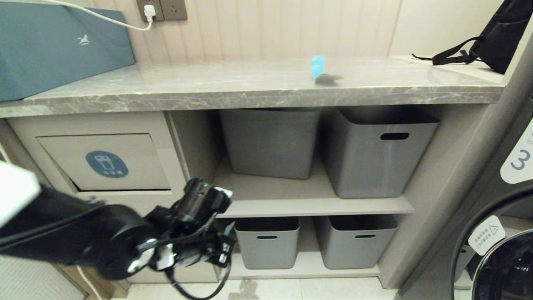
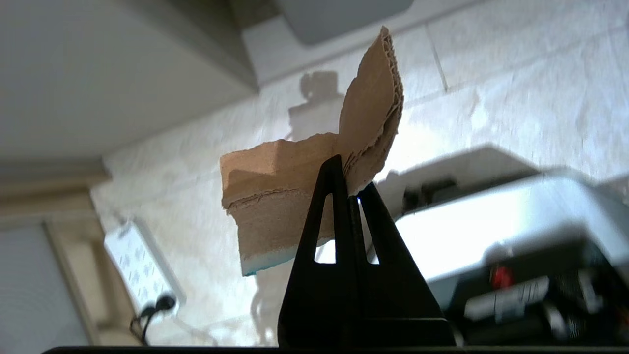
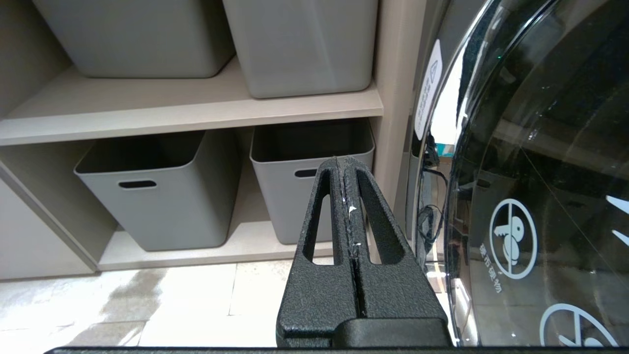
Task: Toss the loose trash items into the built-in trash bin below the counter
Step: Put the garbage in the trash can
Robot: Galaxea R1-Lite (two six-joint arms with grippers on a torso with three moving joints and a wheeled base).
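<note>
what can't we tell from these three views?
- Held cardboard scrap: hidden in head view behind the left tool.
- Scrap on the counter: blurred in head view; one piece or more, unclear.
- Bin flap: the panel below it is partly covered by the left arm.

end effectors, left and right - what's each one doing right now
Left end effector: closed on a torn cardboard scrap.
Right end effector: closed, holding nothing.

scrap [image 2: 280,196]: brown, cyan edge | bin flap [image 1: 104,162]: beige, blue badge | tubs [image 1: 374,154]: grey | countertop [image 1: 250,87]: grey-veined marble
</note>
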